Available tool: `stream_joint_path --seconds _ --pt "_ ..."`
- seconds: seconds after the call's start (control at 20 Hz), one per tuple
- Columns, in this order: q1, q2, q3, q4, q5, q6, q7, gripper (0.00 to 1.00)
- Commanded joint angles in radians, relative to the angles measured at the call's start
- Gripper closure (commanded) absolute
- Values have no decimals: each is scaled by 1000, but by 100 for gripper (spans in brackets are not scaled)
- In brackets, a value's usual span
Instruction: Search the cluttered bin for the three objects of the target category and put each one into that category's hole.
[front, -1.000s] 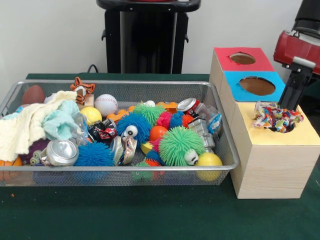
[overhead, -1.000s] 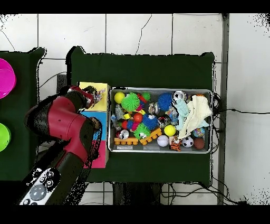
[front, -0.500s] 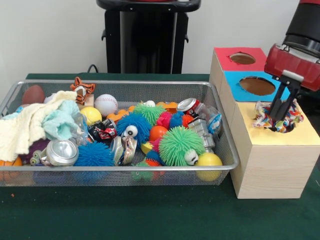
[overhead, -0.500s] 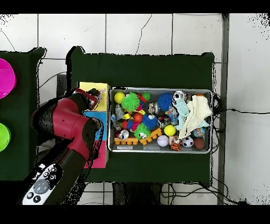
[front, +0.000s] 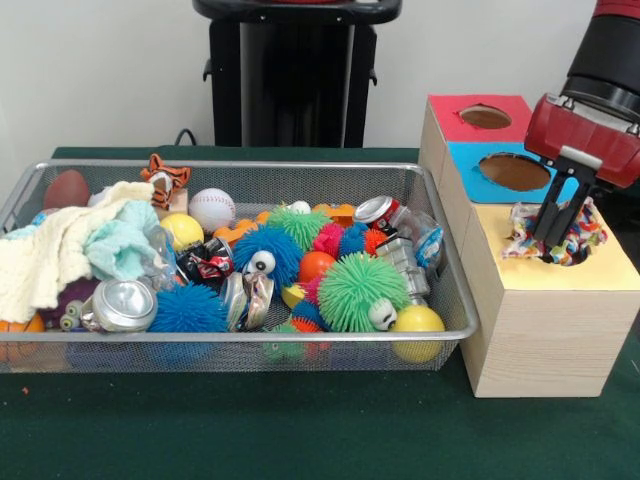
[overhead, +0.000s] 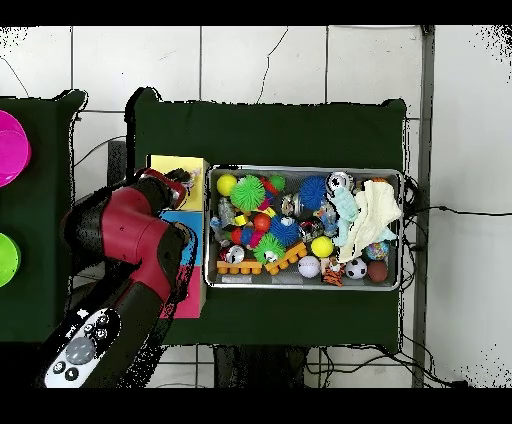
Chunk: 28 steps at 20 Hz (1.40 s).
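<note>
Pushing straight down suits this step: the multicoloured knotted rope toy (front: 552, 237) sits bunched over the hole of the yellow-topped wooden box (front: 540, 320), spilling left of the narrow black fingers (front: 549, 236) that press on it; let up only once it sinks.

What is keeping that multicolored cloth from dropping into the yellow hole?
Its own bulk, spread over the rim, blocks it. The multicolored cloth already sits at the hole in the yellow box top, with the gripper directly on it.
</note>
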Motion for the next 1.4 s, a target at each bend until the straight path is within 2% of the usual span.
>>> stream_joint_path --seconds 0.05,0.6,1.4 --pt "-13 26 171 73 29 -9 288 100" --pt "-12 -39 159 84 17 37 263 100" --pt "0 -57 132 86 5 100 277 100"
